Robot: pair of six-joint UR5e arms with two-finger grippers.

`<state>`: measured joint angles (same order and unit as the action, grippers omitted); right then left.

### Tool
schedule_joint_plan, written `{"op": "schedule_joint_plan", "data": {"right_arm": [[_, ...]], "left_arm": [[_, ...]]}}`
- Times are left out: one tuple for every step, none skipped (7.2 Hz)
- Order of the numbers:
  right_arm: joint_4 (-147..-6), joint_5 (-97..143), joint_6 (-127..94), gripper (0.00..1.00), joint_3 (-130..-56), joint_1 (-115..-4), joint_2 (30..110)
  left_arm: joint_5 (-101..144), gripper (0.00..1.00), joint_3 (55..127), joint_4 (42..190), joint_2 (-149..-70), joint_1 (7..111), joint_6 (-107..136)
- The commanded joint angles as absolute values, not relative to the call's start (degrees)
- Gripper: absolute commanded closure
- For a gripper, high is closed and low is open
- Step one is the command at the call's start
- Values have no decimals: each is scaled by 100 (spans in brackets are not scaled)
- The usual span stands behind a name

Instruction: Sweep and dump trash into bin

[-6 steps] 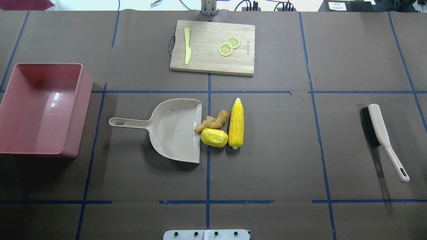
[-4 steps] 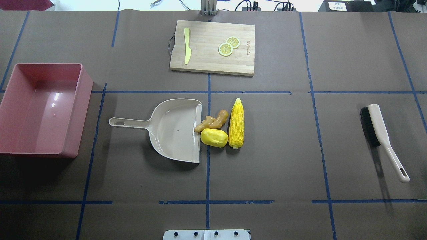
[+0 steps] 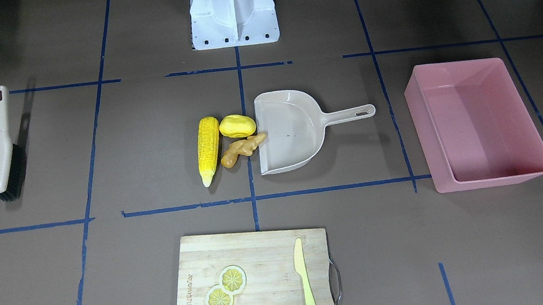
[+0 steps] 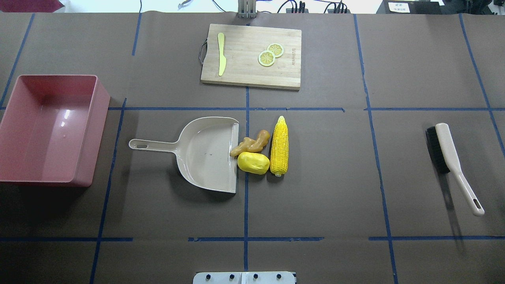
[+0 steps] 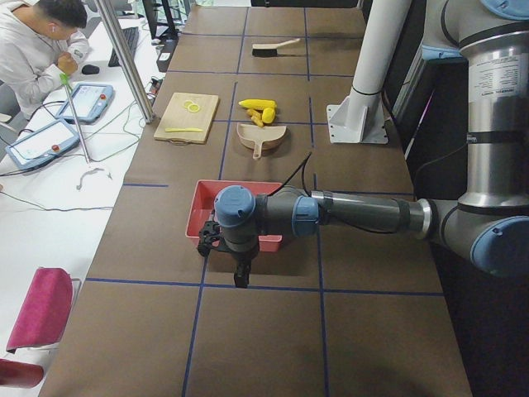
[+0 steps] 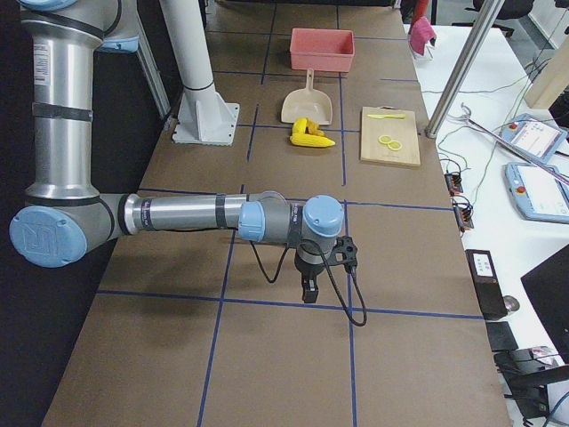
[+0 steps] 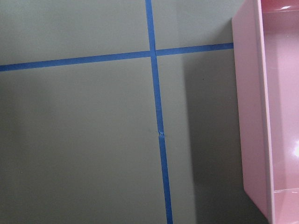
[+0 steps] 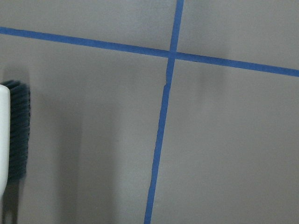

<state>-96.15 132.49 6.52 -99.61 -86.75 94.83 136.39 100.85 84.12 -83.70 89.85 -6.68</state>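
At mid-frame in the overhead view, the corn cob (image 4: 279, 146), potato lump (image 4: 253, 163) and ginger root (image 4: 250, 144) lie on the worktop (image 4: 335, 177), bunched at the dustpan (image 4: 205, 154) mouth. At far left sits the pink bin (image 4: 96, 130); at far right lies the brush (image 4: 453, 161). The left fingers (image 5: 240, 275) hang beside the bin and the right fingers (image 6: 308, 289) near the brush; whether spread or pressed together, I cannot tell.
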Motion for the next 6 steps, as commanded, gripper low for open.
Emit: {"op": "schedule_joint_plan", "data": {"right_arm": [[-9633, 13271, 607, 0, -10028, -8675, 9553], [-9624, 13263, 606, 0, -10028, -8675, 9545], [-9624, 13289, 589, 0, -10159, -8675, 9519], [-9615, 13367, 293, 0, -10482, -8605, 9484], [-9615, 13551, -389, 0, -10981, -8413, 9562], [-9607, 13544, -1187, 0, -11456, -7950, 9606]], "left_arm": [[13588, 0, 10020, 8402, -8367, 8948, -624], [13614, 0, 10046, 8402, -8367, 8947, -615], [13666, 0, 10089, 8411, -8367, 8956, -607], [13771, 0, 10090, 8411, -8358, 8956, -606], [14147, 0, 10038, 8411, -8358, 8956, -606], [14368, 0, 10020, 8411, -8358, 8956, -606]]}}
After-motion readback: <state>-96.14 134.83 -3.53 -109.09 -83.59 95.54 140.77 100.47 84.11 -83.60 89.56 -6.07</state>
